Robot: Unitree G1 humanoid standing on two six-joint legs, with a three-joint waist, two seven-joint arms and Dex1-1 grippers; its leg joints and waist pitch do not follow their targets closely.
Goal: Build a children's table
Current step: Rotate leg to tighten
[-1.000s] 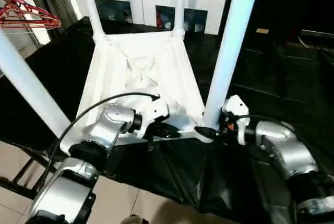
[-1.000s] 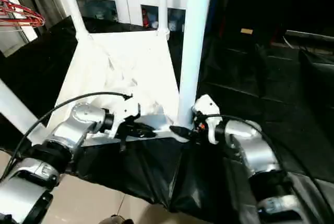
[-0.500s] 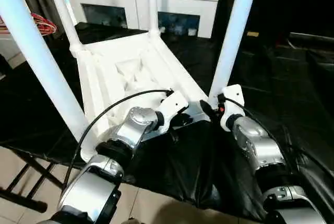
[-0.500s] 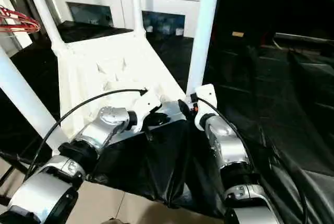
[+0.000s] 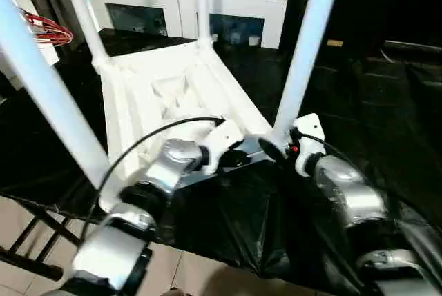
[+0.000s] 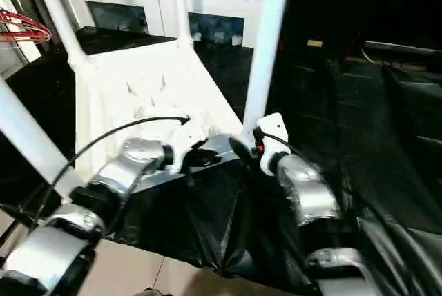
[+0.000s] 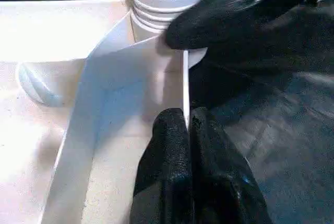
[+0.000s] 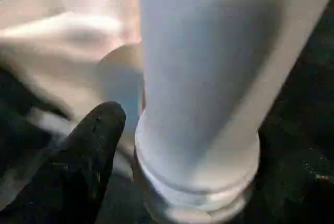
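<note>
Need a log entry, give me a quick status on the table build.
Left gripper shut on tabletop near rim. Right gripper at base of near right leg. Four legs stand in corner sockets. Nothing in the way.

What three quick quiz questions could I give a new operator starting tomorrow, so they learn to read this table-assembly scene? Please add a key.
1. True or false: the tabletop lies upside down on the black cloth, with its ribbed underside facing up.
2. How many legs stand in the tabletop's corner sockets?
3. What is the left gripper closed on? A) a red hanger B) the tabletop's thin near rim C) a cabinet door

Key:
1. True.
2. Four: two far legs and two near legs.
3. B. The left wrist view shows its fingers pinching the rim beside the near right leg's socket, where the right gripper also sits.
</note>
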